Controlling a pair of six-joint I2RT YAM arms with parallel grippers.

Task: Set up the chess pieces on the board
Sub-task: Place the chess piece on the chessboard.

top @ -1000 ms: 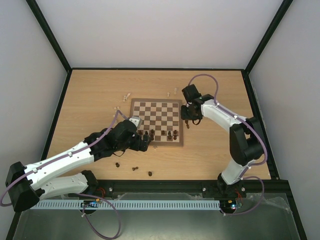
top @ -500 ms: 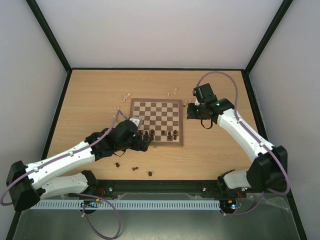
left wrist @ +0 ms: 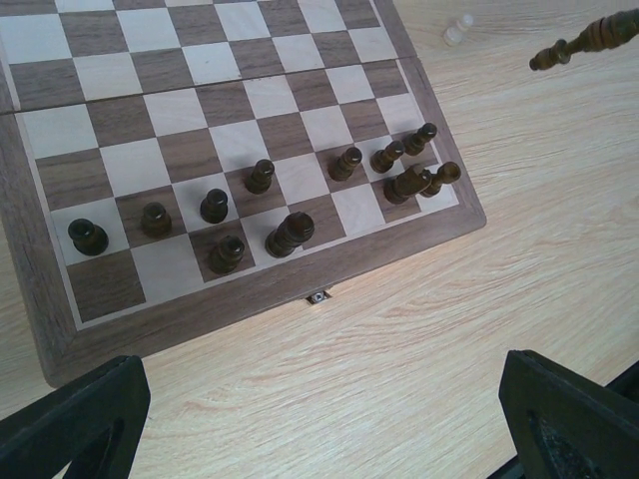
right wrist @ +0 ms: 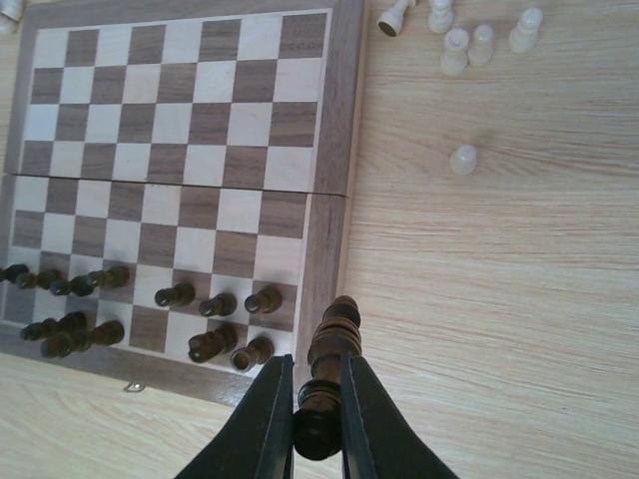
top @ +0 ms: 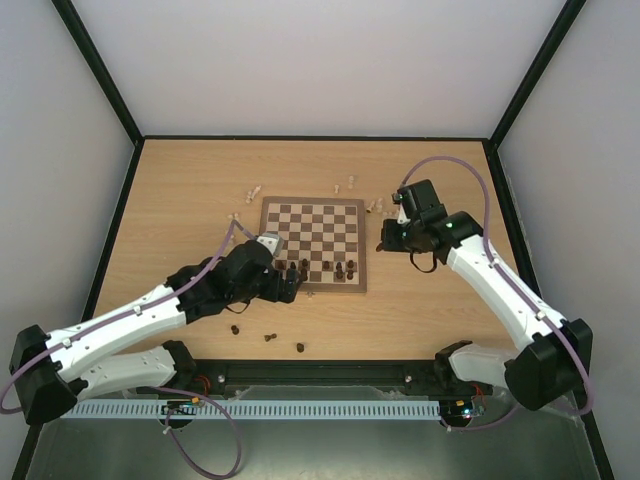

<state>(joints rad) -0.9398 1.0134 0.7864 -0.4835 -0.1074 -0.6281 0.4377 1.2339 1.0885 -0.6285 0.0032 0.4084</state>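
Note:
The board (top: pixel 312 243) lies mid-table, with several dark chess pieces (top: pixel 322 269) standing on its two near rows; they also show in the left wrist view (left wrist: pixel 262 177) and in the right wrist view (right wrist: pixel 220 304). My right gripper (right wrist: pixel 318 419) is shut on a tall dark chess piece (right wrist: pixel 330 344) and holds it above the table, just off the board's right border (right wrist: pixel 329 259). From above, this gripper (top: pixel 386 243) hovers right of the board. My left gripper (left wrist: pixel 319 429) is open and empty over bare table near the board's front edge; from above it (top: pixel 288 290) sits at the near left corner.
Pale chess pieces lie off the board: a cluster at its far right (right wrist: pixel 469 45), one apart (right wrist: pixel 463 159), and some at its far left (top: pixel 250 192). Three dark pieces lie loose on the tabletop near the front (top: pixel 270 337). A black frame rims the table (top: pixel 310 138).
My right arm has swung right and toward the near side, carrying the dark piece from the board's right edge. The left arm has not moved.

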